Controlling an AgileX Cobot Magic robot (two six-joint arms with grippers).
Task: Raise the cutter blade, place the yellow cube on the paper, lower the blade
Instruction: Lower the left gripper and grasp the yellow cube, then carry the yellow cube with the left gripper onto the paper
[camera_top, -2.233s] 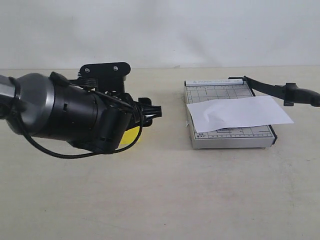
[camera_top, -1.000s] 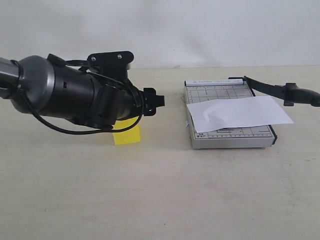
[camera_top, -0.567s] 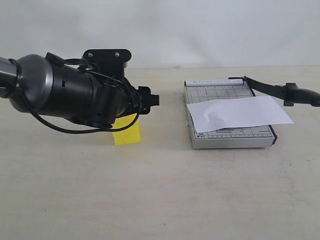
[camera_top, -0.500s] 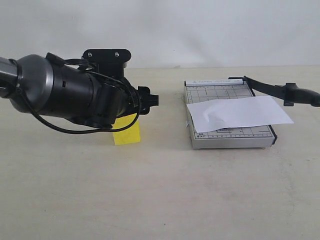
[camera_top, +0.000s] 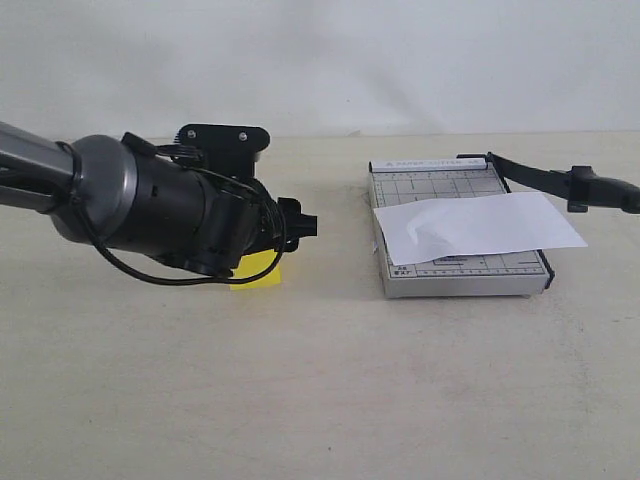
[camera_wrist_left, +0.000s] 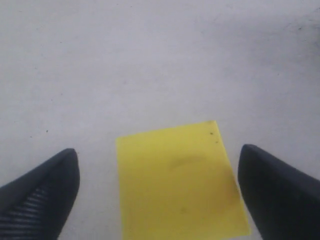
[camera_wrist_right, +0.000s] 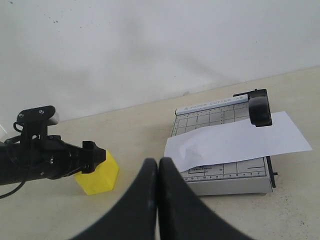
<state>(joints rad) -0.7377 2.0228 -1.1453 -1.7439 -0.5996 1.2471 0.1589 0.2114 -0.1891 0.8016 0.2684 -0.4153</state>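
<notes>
The yellow cube (camera_top: 264, 269) rests on the table left of the grey trimmer (camera_top: 455, 272), half hidden by my left arm. My left gripper (camera_top: 300, 225) hangs just over it. In the left wrist view the cube (camera_wrist_left: 180, 185) lies between the spread fingers of the left gripper (camera_wrist_left: 159, 152), which is open, with a gap on each side. The white paper (camera_top: 480, 225) lies across the trimmer. The cutter blade (camera_top: 535, 177) is raised, its handle (camera_wrist_right: 260, 107) out to the right of the trimmer. My right gripper (camera_wrist_right: 158, 162) is shut on nothing, well short of the trimmer and out of the exterior view.
A white wall runs behind the pale table (camera_top: 320, 400). The left arm's thick black and silver body (camera_top: 150, 210) reaches in from the left edge. The blade's handle (camera_top: 605, 190) sticks out past the trimmer's right side.
My left gripper has dropped lower over the yellow cube and now covers more of it. The cube, paper and raised blade have not moved.
</notes>
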